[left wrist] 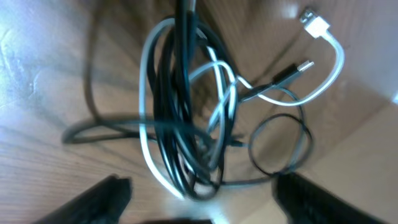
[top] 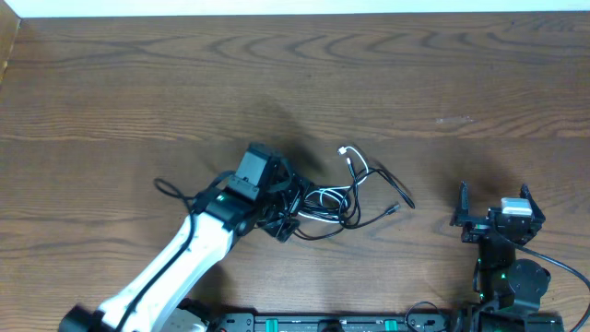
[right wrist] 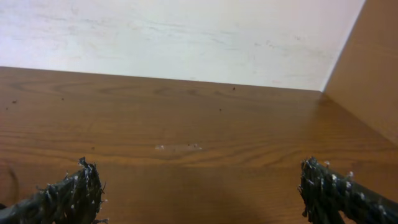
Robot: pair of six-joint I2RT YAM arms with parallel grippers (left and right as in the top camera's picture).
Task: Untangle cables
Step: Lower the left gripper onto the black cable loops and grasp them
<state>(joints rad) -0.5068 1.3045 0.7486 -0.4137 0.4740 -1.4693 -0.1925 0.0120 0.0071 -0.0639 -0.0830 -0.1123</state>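
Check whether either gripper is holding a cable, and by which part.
Neither holds anything. The left gripper stands open astride the cable tangle, not closed on it; the right gripper is open, empty, away from it.

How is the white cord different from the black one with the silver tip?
The white cord is pale and ends in a chunky white plug; the black cord is dark and ends in a slim silver-tipped connector. Both run into one tangle on the wooden table.
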